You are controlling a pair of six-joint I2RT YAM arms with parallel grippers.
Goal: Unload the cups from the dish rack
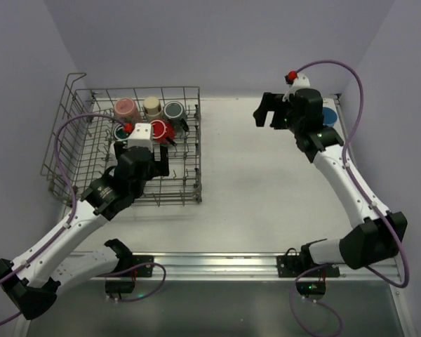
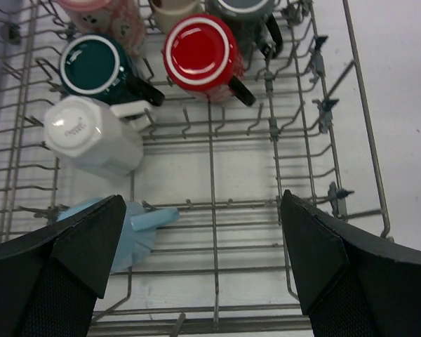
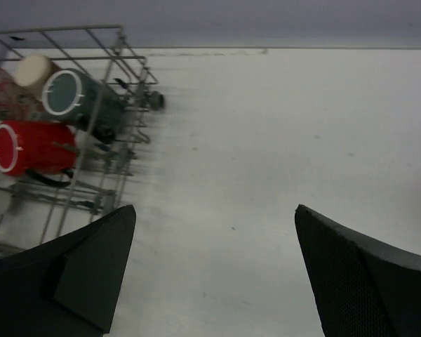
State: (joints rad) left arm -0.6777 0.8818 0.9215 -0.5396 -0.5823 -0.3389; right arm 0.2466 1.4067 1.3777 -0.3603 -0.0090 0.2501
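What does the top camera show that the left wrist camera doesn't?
Only the top view: the right gripper, open over the table, and a blue thing, likely a cup, partly hidden beside that arm. Only the left wrist view: the light blue cup in the dish rack, which the left arm covers from above. Both: the red mug, the dark teal mug and the open left gripper.

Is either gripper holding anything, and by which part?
Nothing is held. The left gripper hangs open over the dish rack; the right gripper is open above the table.
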